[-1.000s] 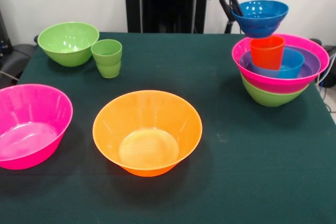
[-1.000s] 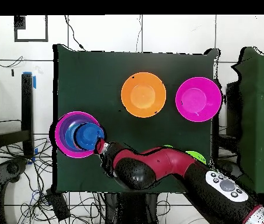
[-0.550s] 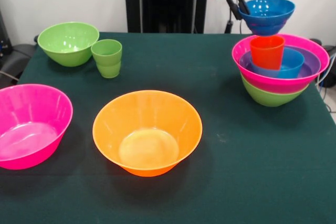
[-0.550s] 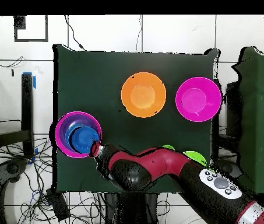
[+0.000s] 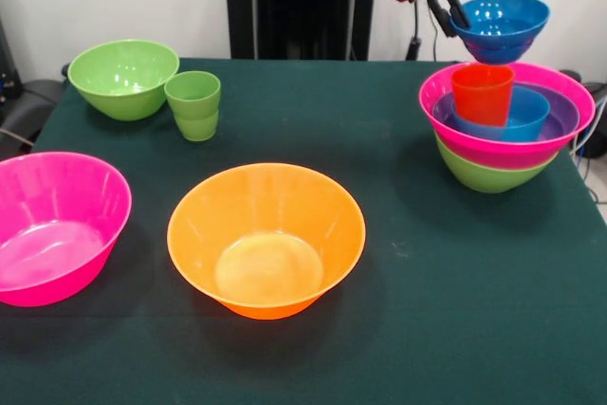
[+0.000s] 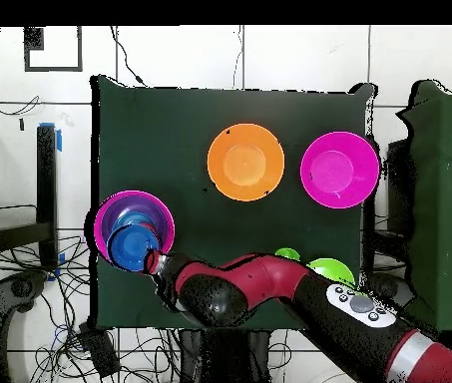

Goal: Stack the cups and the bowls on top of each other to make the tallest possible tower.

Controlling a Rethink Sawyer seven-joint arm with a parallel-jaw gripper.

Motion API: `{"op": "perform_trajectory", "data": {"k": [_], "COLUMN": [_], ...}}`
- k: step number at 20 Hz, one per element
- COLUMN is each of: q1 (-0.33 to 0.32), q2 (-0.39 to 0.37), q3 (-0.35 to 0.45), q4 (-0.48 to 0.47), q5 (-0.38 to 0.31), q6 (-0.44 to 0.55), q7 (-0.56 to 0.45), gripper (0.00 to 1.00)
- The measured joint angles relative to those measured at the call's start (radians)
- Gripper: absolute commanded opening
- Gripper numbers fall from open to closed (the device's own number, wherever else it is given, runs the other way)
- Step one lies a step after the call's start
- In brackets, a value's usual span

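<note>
Pinching blue bowl (image 5: 500,27) rim, fingers (image 5: 453,14) above tower (image 5: 506,124); arm hides green bowl (image 6: 327,269) overhead.

Front camera across table (image 5: 427,263); overhead straight down, same tabletop.

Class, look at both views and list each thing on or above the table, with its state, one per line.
pincer: shut on blue bowl's rim
blue bowl: held in the air, upright, above the tower
tower: nested, red cup on top
orange bowl: upright, empty
pink bowl: upright, empty
green bowl: upright, empty
green cup: upright, beside green bowl
</note>
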Motion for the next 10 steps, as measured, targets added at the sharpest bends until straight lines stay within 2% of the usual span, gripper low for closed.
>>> {"op": "perform_trajectory", "data": {"k": [10], "q1": [-0.001], "q2": [0.027], "q3": [-0.026], "q4": [0.000], "q5": [0.000], "q6": [0.000], "q7": [0.000], "gripper": [0.00]}}
